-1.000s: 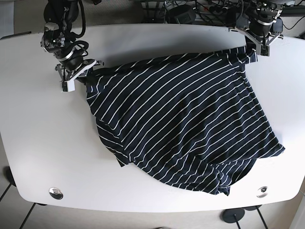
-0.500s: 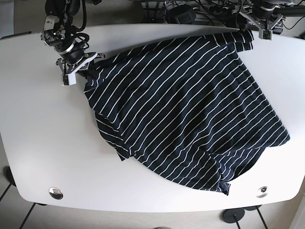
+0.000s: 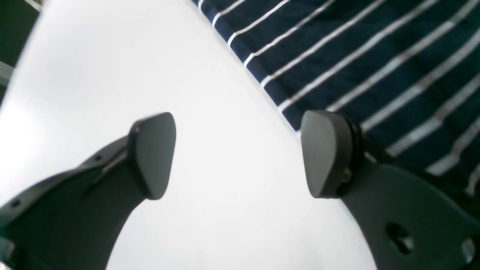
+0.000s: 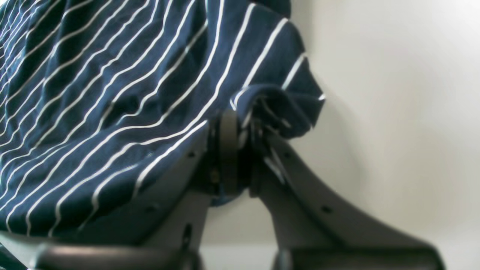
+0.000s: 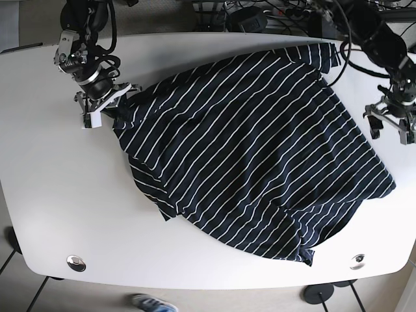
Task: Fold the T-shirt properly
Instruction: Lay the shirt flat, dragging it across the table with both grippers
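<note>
A navy T-shirt with thin white stripes (image 5: 260, 149) lies spread and wrinkled over the white table (image 5: 52, 195). My right gripper (image 5: 107, 106), at the left of the base view, is shut on the shirt's left edge; the right wrist view shows bunched fabric (image 4: 270, 105) pinched between the closed jaws of this gripper (image 4: 240, 150). My left gripper (image 5: 392, 127) is open and empty beside the shirt's right edge. In the left wrist view this gripper (image 3: 240, 153) hovers over bare table, with the shirt's hem (image 3: 356, 56) by its right finger.
Cables and equipment (image 5: 260, 16) crowd the space behind the table's back edge. Round metal fittings sit near the front corners (image 5: 77, 262) (image 5: 357, 261). A shoe (image 5: 153, 304) shows on the floor below the front edge. Bare table shows to the left and along the front.
My left gripper has let go of the shirt's back right corner, opened, and moved down along the right edge. That corner now lies on the table. The right gripper keeps its hold.
</note>
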Robot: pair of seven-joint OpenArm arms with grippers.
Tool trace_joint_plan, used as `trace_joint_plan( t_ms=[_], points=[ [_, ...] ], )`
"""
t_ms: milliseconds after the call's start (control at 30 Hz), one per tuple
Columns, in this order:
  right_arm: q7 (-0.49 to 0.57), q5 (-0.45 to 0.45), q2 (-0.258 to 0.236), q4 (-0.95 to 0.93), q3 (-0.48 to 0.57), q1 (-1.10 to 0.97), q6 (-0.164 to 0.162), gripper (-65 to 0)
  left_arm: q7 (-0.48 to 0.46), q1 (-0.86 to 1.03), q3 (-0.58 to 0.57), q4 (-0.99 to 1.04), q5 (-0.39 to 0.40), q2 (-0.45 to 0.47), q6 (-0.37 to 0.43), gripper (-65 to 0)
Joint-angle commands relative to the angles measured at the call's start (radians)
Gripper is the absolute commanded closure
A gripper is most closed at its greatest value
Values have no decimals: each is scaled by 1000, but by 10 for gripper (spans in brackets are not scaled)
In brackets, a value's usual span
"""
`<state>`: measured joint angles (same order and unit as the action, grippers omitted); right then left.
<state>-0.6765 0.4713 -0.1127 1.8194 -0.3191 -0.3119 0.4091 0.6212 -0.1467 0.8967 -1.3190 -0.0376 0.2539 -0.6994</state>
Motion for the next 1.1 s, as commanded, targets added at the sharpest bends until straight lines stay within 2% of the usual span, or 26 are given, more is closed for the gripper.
trace_joint_plan(
  t_ms=[33, 100, 167, 233, 400, 467, 500, 533, 567, 600, 633, 700, 767, 833, 867, 967, 1100],
  points=[
    [25, 13, -6, 16, -4, 10, 4, -19, -28, -107, 3, 155, 0, 71, 1, -483],
    [25, 11, -2, 16, -4, 18, 4, -19, -31, -179, 2, 279, -2, 101, 1, -481],
    [25, 8, 29, 18, -8, 21, 4, -19, -102, -251, 0, 437, -5, 127, 1, -482],
    [25, 8, 32, 18, -8, 21, 4, -19, -143, -282, -24, 537, -5, 143, 1, -482],
    [27, 8, 34, 18, -8, 21, 4, -19, -199, -339, -155, 711, 2, 152, 1, -481],
    [27, 8, 35, 18, -8, 23, 4, -19, -209, -342, -170, 740, 2, 152, 1, -475],
    [30, 8, 35, 18, -10, 32, 4, -19, -231, -344, -172, 750, -3, 150, 1, -431],
    [30, 8, 34, 16, -12, 43, 4, -19, -248, -344, -175, 749, -3, 149, 1, -350],
    [25, 8, 34, 16, -39, 52, 4, -19, -261, -344, -185, 746, -3, 149, 1, -175],
    [24, 8, 34, 16, -59, 52, 4, -19, -261, -342, -179, 746, -3, 149, 1, -58],
    [24, 8, 34, 16, -74, 59, 4, -19, -260, -342, -178, 746, 2, 149, 1, 0],
    [24, 8, 21, -2, -97, 82, 4, -19, -248, -311, -170, 741, 6, 149, 1, 0],
    [24, 14, -11, -33, -110, 87, 4, -19, -212, -259, -129, 680, 6, 149, 1, 0],
    [24, 17, -41, -63, -111, 89, 4, -19, -116, -155, -80, 520, 5, 132, 1, 0],
    [24, 17, -57, -80, -111, 95, 4, -19, -76, -92, -47, 410, 5, 88, 1, 0],
    [24, 13, -64, -103, -154, 93, 4, -19, -16, 78, 5, 135, 5, 6, 1, 0],
    [24, 8, -71, -129, -170, 109, 11, -19, 65, 253, 9, -155, 5, -115, 1, 0]
  ],
)
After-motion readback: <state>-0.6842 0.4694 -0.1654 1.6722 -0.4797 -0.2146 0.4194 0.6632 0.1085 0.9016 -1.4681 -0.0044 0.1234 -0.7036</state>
